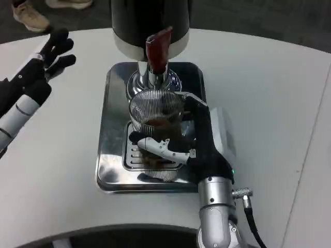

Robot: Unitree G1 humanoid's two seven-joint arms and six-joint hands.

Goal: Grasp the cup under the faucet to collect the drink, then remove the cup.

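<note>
A ribbed clear glass cup (155, 111) with brown drink in it stands on the grate of the steel drip tray (111, 155), just in front of the faucet with its dark red lever (157, 49). My right hand (194, 139) grips the cup from the right, fingers wrapped around its front and far side. The black dispenser (150, 23) rises behind it. My left hand (39, 70) hovers at the far left above the table, fingers spread, holding nothing.
The white table (269, 93) curves around the tray, with its front edge close below. A cable (253, 219) trails from my right wrist. A person's shoes (31, 15) show on the floor at the top left.
</note>
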